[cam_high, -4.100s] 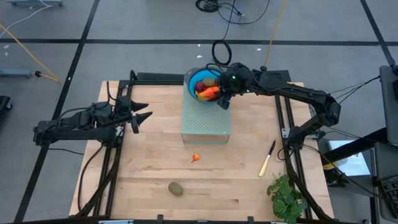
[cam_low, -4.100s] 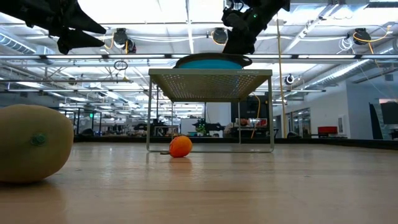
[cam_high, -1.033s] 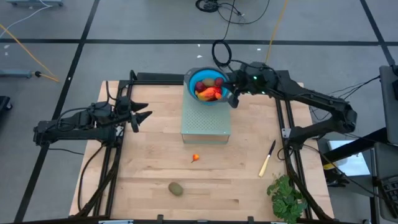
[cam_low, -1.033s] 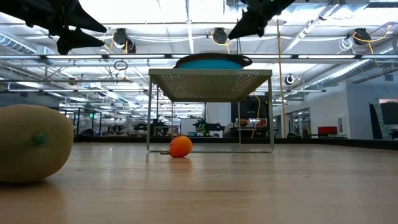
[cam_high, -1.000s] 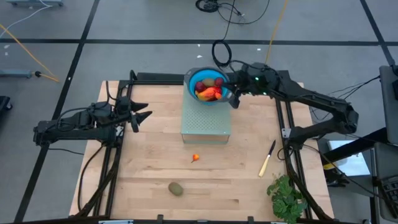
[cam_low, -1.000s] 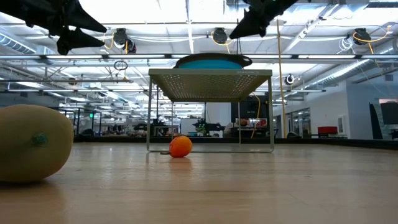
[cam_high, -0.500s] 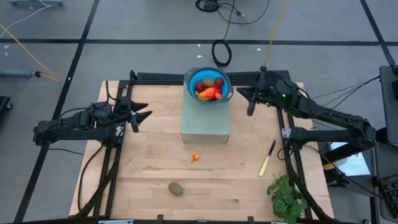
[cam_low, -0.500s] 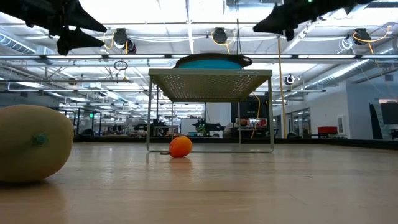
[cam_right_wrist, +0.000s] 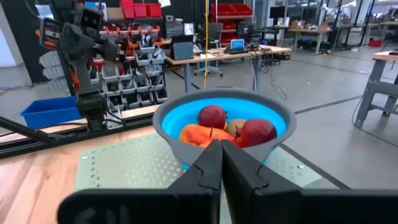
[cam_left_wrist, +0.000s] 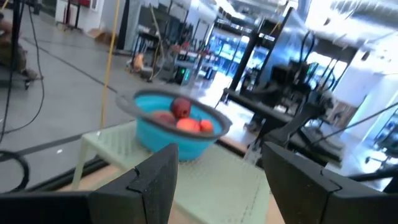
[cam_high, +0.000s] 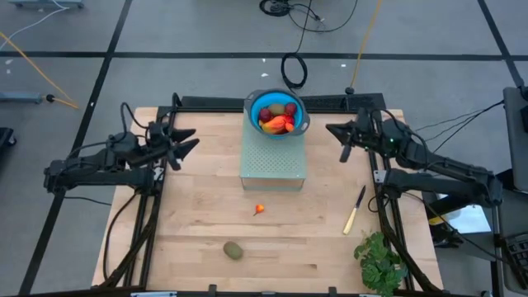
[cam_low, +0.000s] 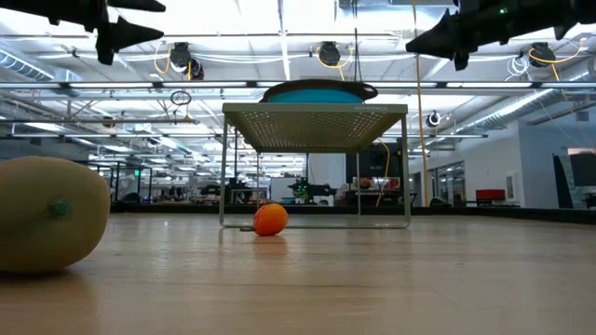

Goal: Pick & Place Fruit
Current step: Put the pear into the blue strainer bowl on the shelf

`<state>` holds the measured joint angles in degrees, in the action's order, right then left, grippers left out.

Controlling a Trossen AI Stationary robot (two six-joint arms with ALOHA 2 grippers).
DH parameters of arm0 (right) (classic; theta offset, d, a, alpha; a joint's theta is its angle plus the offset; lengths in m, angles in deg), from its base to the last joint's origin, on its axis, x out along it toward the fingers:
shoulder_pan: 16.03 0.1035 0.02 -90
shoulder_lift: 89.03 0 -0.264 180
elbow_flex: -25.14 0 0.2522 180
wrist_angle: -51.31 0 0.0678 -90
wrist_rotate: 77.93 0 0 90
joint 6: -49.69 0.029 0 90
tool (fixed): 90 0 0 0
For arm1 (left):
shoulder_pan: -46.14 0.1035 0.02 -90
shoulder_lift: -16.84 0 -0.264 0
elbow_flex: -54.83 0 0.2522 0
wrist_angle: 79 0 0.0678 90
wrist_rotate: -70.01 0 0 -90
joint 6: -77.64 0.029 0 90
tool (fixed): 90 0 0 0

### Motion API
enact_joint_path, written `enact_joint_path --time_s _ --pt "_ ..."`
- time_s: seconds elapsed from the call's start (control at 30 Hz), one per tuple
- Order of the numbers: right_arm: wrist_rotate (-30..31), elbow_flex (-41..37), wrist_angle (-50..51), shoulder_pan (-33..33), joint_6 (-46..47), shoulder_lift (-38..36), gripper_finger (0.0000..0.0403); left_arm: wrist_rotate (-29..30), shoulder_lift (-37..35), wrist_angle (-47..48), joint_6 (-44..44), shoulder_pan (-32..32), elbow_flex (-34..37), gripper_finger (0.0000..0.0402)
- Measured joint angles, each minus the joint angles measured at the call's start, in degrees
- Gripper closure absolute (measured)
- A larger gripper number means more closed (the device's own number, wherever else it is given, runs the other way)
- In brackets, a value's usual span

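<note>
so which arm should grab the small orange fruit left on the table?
Left, probably. The left gripper hovers with jaws open, ready to grasp; the right gripper has jaws shut and sits beside the blue bowl. The small orange fruit lies about midway between them, so reach looks similar.

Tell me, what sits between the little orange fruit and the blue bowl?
Only the green perforated stand: the blue bowl sits on its far end, the little orange fruit just past its near edge. The high view shows it.

A wooden table (cam_high: 206, 214) is carrying a perforated green stand (cam_high: 273, 161), a small orange fruit (cam_high: 260, 209), a brownish-green fruit (cam_high: 234, 250), a knife (cam_high: 355, 210) and a leafy bunch (cam_high: 379, 262).
</note>
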<state>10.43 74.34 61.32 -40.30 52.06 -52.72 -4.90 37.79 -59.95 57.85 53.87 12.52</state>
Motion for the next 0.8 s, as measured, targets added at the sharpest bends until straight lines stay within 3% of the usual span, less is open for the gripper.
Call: enact_joint_path --time_s 0.43,0.6,0.8 --pt "-0.1 -7.0 -5.05 0.0 -0.02 -7.06 0.0402 0.16 13.69 -15.54 -3.32 -1.26 -0.01 0.0167" --pt "-0.12 -8.07 -5.05 0.0 -1.68 -9.51 0.0402 0.87 20.74 -18.81 -7.17 -4.46 -0.89 0.0167" --pt "-0.12 -9.16 -5.07 0.0 -3.58 -11.04 0.0399 3.4 28.57 -17.76 -7.61 -11.01 -7.21 0.0167"
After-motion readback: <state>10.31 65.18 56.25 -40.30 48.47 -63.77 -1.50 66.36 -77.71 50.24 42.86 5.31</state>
